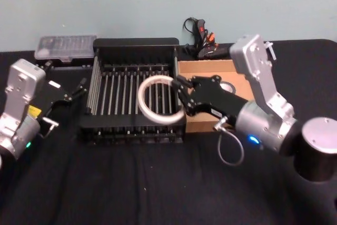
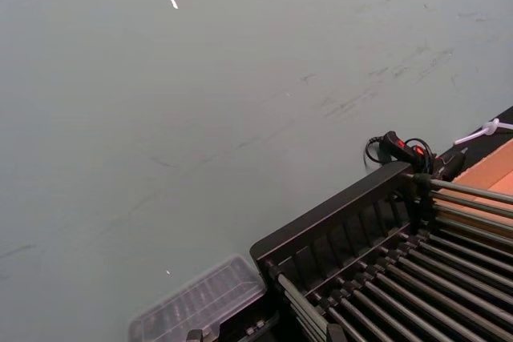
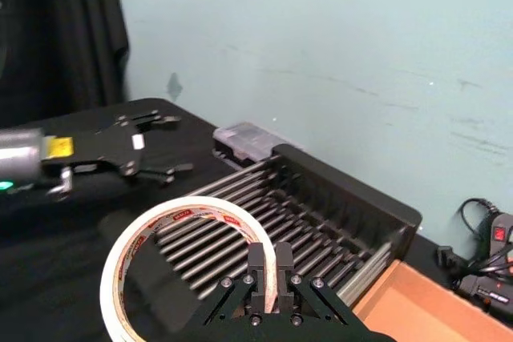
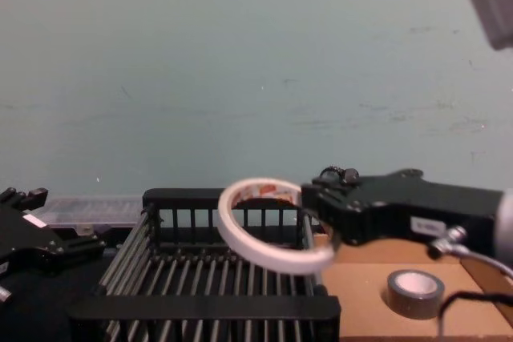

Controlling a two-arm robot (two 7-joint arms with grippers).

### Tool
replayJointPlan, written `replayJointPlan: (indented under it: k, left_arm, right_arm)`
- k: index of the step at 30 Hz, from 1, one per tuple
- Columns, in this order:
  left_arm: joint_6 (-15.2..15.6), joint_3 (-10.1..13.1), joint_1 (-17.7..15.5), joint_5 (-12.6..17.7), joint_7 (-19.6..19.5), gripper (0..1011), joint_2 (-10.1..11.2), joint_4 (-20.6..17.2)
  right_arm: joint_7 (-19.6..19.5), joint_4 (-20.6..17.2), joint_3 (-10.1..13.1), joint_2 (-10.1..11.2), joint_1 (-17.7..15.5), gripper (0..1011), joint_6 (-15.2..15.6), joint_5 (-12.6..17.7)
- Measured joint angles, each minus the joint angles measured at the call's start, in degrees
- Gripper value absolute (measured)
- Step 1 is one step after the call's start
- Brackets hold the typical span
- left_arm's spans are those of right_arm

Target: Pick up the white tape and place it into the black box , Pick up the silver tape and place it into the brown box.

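Observation:
My right gripper (image 1: 182, 97) is shut on the wall of the white tape (image 1: 157, 101), a wide ring with red marks on its inner face (image 3: 180, 234). The ring hangs tilted above the right half of the black box (image 1: 136, 43), clear of its slatted floor (image 4: 200, 307). The silver tape (image 4: 414, 292) lies flat inside the brown box (image 1: 202, 68), right of the crate, partly hidden behind my right arm in the head view. My left gripper (image 1: 79, 90) rests open over the table left of the crate, holding nothing (image 3: 178, 144).
A clear plastic case (image 1: 66, 47) sits behind the crate's back left corner. A black tool with red parts and coiled cable (image 1: 202, 40) lies behind the brown box. Black cloth covers the table; a pale wall rises close behind.

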Motion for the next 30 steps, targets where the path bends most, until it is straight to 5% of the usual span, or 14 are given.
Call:
replayJointPlan:
  k: [9,20,30]
  left_arm:
    - [0.0,0.0,0.0,0.0,0.0,1001,0.0,0.0]
    - [0.0,0.0,0.0,0.0,0.0,1001,0.0,0.0]
    - [0.0,0.0,0.0,0.0,0.0,1002,0.0,0.0]
  right_arm:
    - [-3.4,6.5,-0.6,-5.2,5.1,88,1.2,-2.6]
    - [-6.5,19.8,-0.9,-13.1,13.3,88,1.0,-6.4]
    - [-7.4,28.8,-1.2,-16.9,17.1,87,0.2,-8.7]
